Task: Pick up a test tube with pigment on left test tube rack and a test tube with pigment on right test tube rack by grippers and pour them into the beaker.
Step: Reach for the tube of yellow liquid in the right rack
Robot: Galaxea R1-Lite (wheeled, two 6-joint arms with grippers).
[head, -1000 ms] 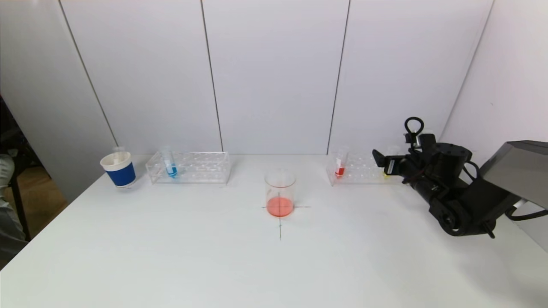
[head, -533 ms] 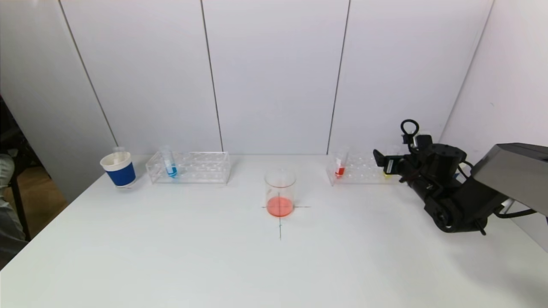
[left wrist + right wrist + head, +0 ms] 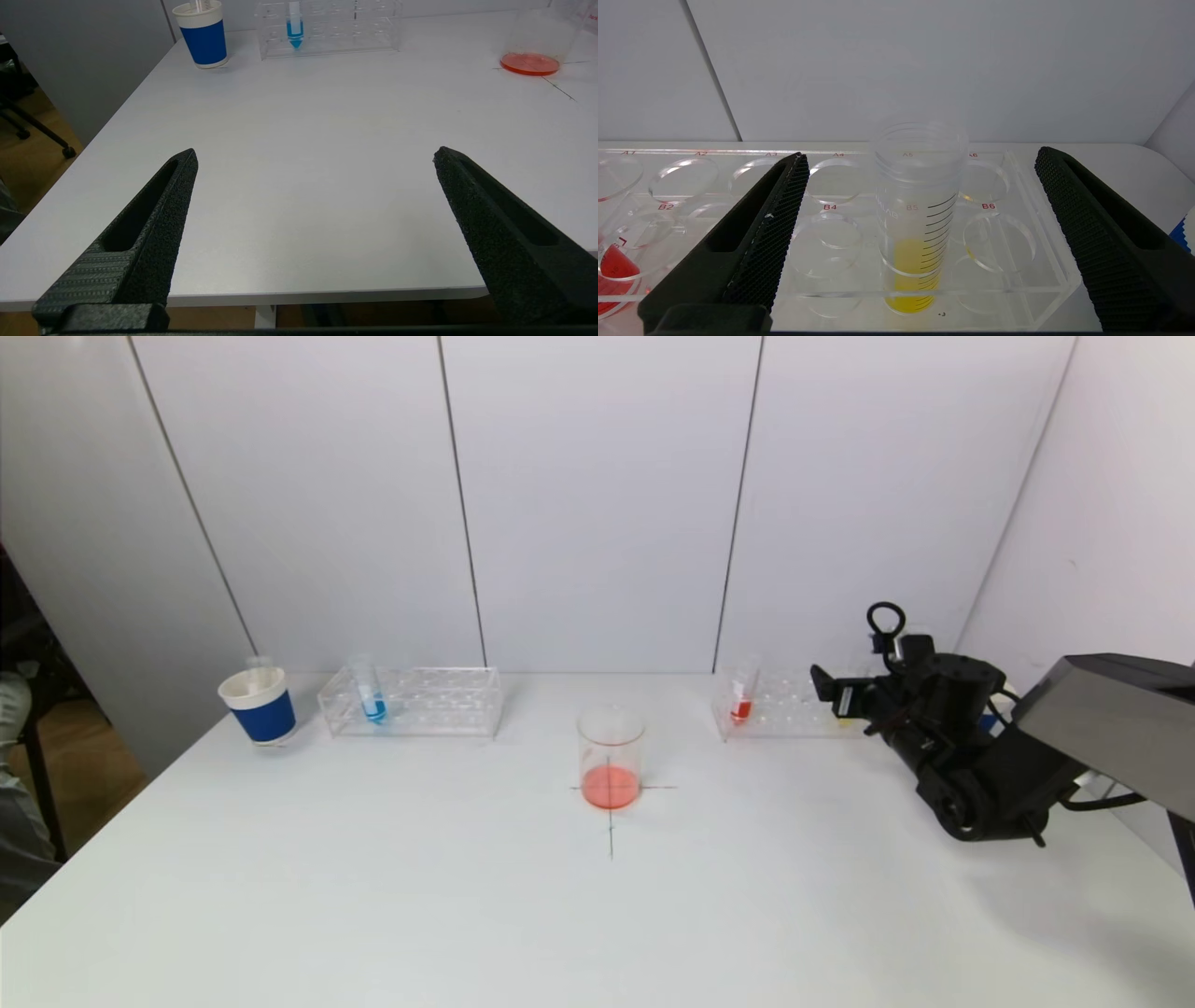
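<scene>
White panelled walls (image 3: 597, 504) close off the back and right side of a white table (image 3: 597, 915), which carries a thin black cross mark (image 3: 611, 821). From the head view, a beaker (image 3: 611, 758) with orange-red liquid stands on the cross. At the back left sits the left rack (image 3: 411, 702) holding a blue tube (image 3: 371, 691), with a blue and white paper cup (image 3: 259, 706) just beside it. At the back right, the right rack (image 3: 780, 707) holds a red tube (image 3: 742, 691), and the right gripper (image 3: 834, 695) reaches toward that rack's far right end.

From the left wrist view, the left gripper (image 3: 315, 158) hangs above the table's near edge, fingers (image 3: 154, 224) spread wide and holding nothing; brown floor (image 3: 28, 154) shows beyond the table's side.

From the right wrist view, the right gripper's fingers (image 3: 770, 233) are spread wide either side of a yellow tube (image 3: 917, 214), which stands upright in hole B5 of the rack, untouched. Red liquid shows at the rack's other end.
</scene>
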